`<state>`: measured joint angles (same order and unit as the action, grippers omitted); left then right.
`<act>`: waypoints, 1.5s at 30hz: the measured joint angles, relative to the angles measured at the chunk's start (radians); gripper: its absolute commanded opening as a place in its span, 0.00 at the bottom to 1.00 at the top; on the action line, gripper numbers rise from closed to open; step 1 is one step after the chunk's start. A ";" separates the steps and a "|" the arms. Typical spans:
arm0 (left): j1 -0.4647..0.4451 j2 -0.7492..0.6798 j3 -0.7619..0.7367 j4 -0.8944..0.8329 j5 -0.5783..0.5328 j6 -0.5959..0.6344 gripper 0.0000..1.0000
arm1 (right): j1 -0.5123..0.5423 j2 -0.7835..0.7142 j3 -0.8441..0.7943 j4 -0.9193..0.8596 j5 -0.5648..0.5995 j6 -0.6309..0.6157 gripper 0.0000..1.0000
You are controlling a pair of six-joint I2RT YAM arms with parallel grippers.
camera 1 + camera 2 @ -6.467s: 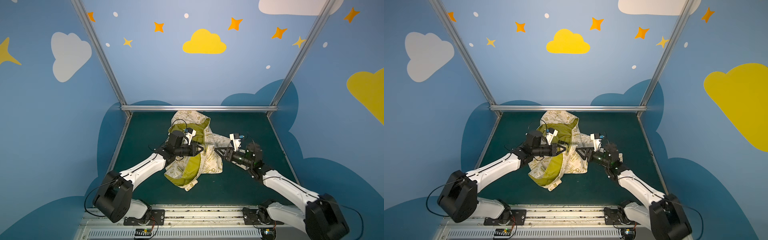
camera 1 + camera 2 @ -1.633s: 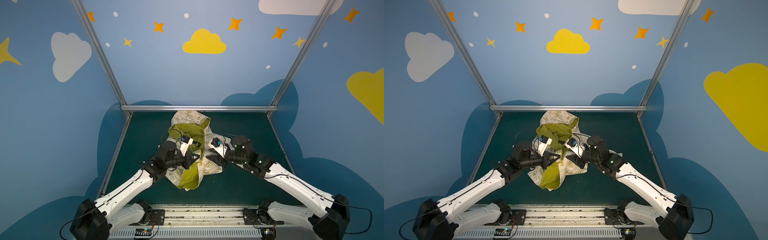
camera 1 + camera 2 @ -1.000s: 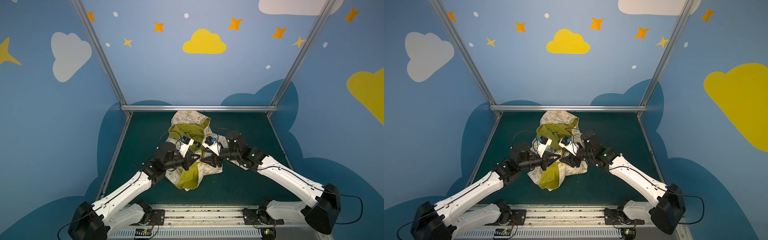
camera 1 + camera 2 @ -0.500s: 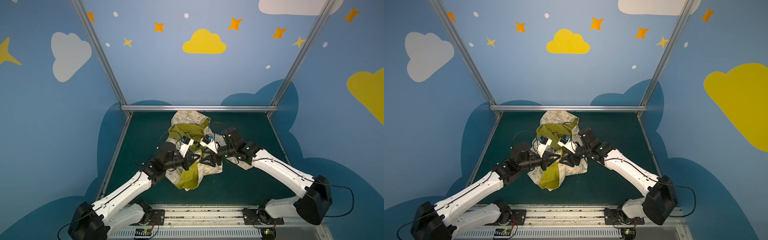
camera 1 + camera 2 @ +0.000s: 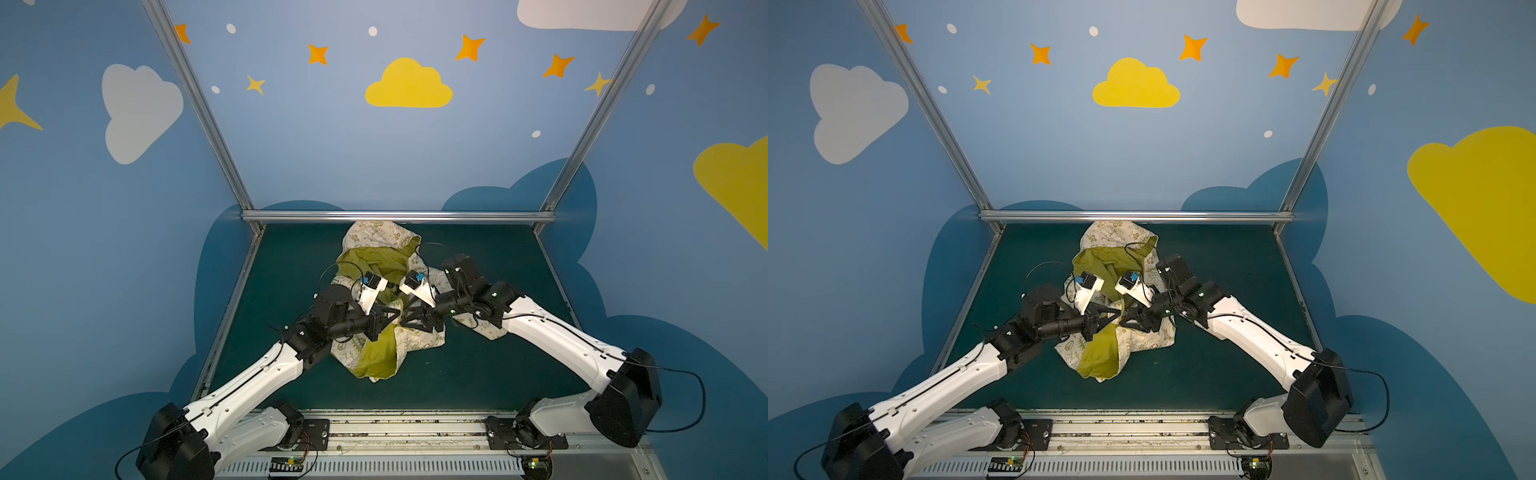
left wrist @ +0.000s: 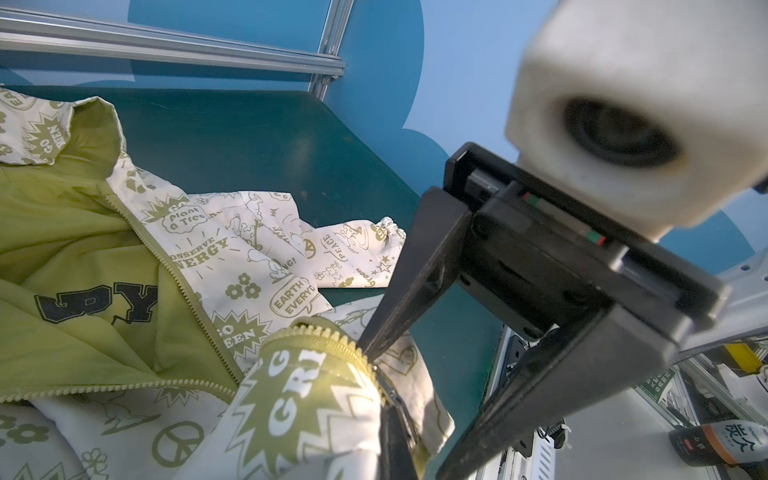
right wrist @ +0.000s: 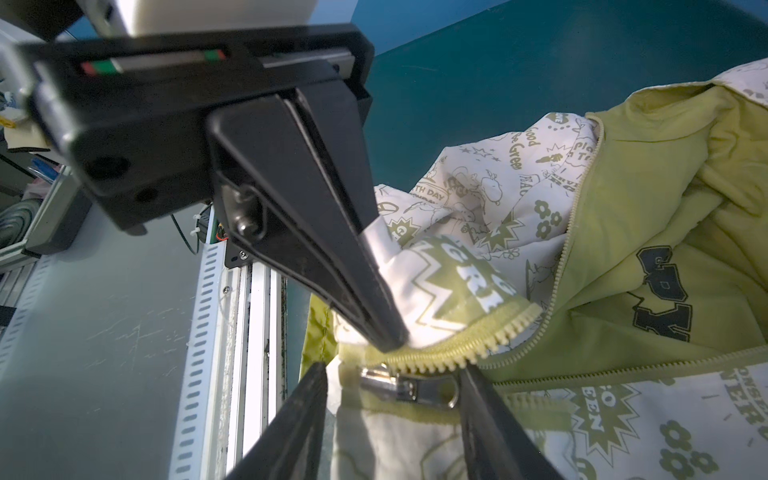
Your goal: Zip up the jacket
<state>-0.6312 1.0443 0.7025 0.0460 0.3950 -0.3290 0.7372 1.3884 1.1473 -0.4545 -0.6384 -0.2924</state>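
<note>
**Green mat (image 5: 478, 374), zip barely started**

Jacket (image 5: 376, 243) lies open mid-mat. Left gripper (image 7: 386, 334) is clamped on fabric just beside the zipper pull (image 7: 415, 390), and right gripper (image 7: 392, 372) straddles that pull, jaws apart. I'd pinch the tab squarely, then slide along the teeth. Only the right wrist view shows the pull.

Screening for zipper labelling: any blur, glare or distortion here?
Left wrist view: the white camera housing close by is blurred, jacket print sharp. Right wrist view: it glares white at the left gripper. Both top views: frame posts splay, wide-angle.
</note>
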 measured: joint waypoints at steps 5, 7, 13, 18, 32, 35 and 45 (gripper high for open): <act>0.000 0.010 0.000 0.000 0.000 -0.008 0.03 | -0.001 -0.008 0.000 -0.009 0.001 0.000 0.49; 0.000 0.010 0.000 0.000 0.000 -0.008 0.03 | -0.001 -0.012 0.000 -0.013 0.001 0.000 0.51; 0.000 0.010 0.000 0.000 -0.004 -0.011 0.03 | -0.001 -0.015 0.000 -0.023 -0.002 0.004 0.44; 0.000 0.010 0.000 0.000 -0.007 -0.013 0.03 | -0.001 -0.015 0.000 -0.023 -0.002 0.008 0.35; 0.000 0.010 0.000 0.000 -0.010 -0.018 0.03 | -0.001 -0.012 0.031 -0.025 0.021 0.026 0.00; 0.000 0.011 0.000 0.000 -0.011 -0.018 0.03 | -0.001 -0.012 0.032 -0.025 0.029 0.026 0.00; 0.000 0.011 0.000 -0.006 -0.011 -0.019 0.03 | 0.047 -0.031 0.011 0.021 0.163 0.011 0.00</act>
<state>-0.6312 1.0550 0.7025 0.0395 0.3840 -0.3481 0.7841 1.3579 1.1584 -0.4335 -0.4755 -0.2813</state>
